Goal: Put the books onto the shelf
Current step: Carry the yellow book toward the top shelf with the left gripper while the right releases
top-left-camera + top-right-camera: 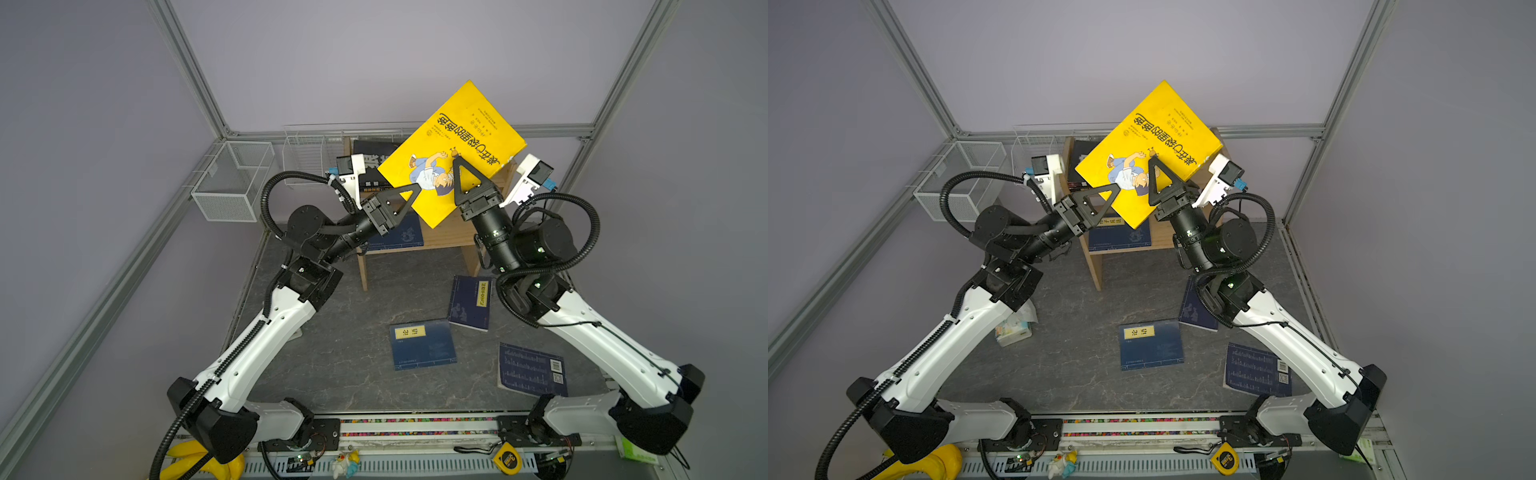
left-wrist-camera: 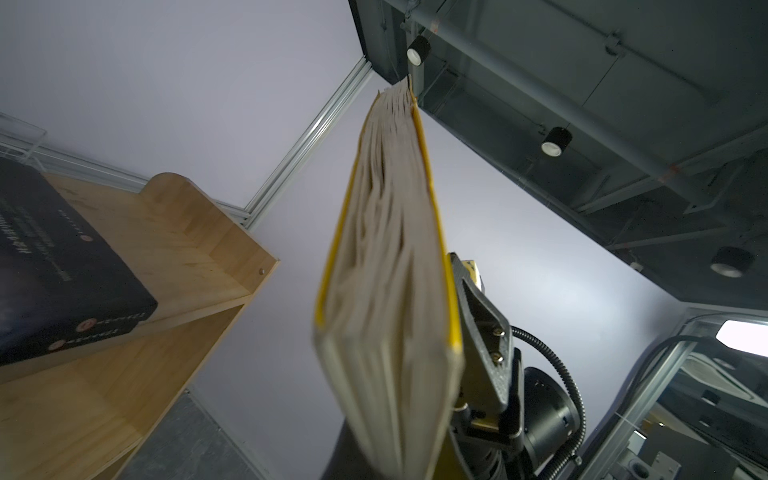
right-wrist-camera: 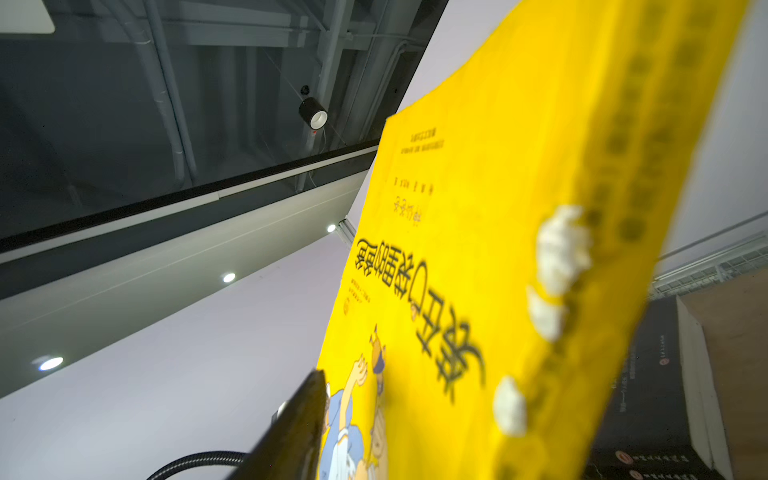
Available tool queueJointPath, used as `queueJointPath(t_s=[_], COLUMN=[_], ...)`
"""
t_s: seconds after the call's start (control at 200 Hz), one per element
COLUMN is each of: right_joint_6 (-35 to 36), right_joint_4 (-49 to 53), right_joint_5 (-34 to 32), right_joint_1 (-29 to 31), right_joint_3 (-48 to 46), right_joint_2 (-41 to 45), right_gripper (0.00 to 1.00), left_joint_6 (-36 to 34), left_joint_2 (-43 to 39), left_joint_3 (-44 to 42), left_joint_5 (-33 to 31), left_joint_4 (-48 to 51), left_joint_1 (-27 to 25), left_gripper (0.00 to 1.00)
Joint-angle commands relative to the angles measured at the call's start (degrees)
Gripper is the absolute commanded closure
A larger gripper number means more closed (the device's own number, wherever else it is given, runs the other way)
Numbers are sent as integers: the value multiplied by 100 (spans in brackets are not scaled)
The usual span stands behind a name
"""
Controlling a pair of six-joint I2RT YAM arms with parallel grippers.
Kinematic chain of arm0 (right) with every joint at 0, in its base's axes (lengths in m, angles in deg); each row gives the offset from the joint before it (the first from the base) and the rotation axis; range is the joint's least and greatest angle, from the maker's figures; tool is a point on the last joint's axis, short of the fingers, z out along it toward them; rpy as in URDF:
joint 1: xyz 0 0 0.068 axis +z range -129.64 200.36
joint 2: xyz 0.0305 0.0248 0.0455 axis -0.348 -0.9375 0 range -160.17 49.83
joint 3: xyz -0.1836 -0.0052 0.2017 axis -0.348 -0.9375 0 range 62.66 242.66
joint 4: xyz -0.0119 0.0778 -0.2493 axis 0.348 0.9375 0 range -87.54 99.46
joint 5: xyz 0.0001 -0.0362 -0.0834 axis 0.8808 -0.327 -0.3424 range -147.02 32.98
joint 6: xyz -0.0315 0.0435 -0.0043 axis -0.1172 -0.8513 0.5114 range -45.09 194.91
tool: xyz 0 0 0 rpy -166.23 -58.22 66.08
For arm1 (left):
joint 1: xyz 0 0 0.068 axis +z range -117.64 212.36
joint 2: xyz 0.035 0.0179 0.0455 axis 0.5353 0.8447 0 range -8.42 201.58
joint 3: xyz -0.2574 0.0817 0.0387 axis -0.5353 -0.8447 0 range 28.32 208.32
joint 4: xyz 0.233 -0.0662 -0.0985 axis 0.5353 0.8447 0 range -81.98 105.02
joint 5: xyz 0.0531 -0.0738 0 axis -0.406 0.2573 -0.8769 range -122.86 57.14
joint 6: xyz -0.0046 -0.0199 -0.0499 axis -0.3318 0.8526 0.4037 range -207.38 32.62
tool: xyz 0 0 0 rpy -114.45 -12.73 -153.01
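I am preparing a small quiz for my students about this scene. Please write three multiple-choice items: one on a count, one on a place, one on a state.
1. How many navy books lie on the table, off the shelf?
A. one B. three C. five
2. Where is the black book?
A. on the table B. under a navy book C. on the shelf's upper board
3. How is the yellow book?
A. raised in the air B. flat on the table C. standing on the shelf

Key: 1 B, both top views show three navy covers on the dark surface. 2 C, the left wrist view shows it flat on the wood. 3 A, the left gripper is shut on its edge, above the shelf.
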Motion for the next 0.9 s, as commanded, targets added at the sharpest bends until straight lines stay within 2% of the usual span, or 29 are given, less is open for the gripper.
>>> queueJointPath(t_s=[0.0, 0.075, 0.14, 0.315, 0.435, 0.51, 0.58, 0.615, 0.66, 0.895], right_joint_6=[294, 567, 806, 1259, 1324, 1093, 668, 432, 151, -928], right_joint_4=[662, 1436, 1987, 2843, 3361, 3445, 3128, 2869, 2562, 1613], right_joint_5=[210, 584, 1009, 2074, 3196, 3689, 4291, 4586, 4872, 5654], right_joint_1=[-214, -453, -728, -1368, -1827, -2137, -2453, -2587, -2714, -3043], right_joint_3=[106, 325, 465, 444, 685, 754, 696, 657, 628, 824], right_joint_2=[157, 249, 349, 781, 786, 727, 669, 635, 583, 93], right_gripper=[27, 16, 11, 0, 3, 3, 4, 10, 12, 11], left_joint_6=[-767, -956, -963, -516, -281, -168, -142, -131, -119, 238], left_joint_2=[-290, -247, -203, -10, 247, 337, 381, 393, 395, 499], left_joint_3=[710, 1154, 1430, 1873, 2204, 2297, 2367, 2370, 2354, 2235], left_joint_5=[-93, 7, 150, 915, 1641, 1906, 2060, 2111, 2154, 2587], left_joint_4=[1176, 1872, 2242, 2396, 2365, 2229, 2221, 2208, 2188, 1732], left_joint_1=[35, 139, 311, 1015, 1290, 1404, 1493, 1525, 1545, 1562], left_gripper=[100, 100, 100, 100, 100, 100, 100, 100, 100, 100])
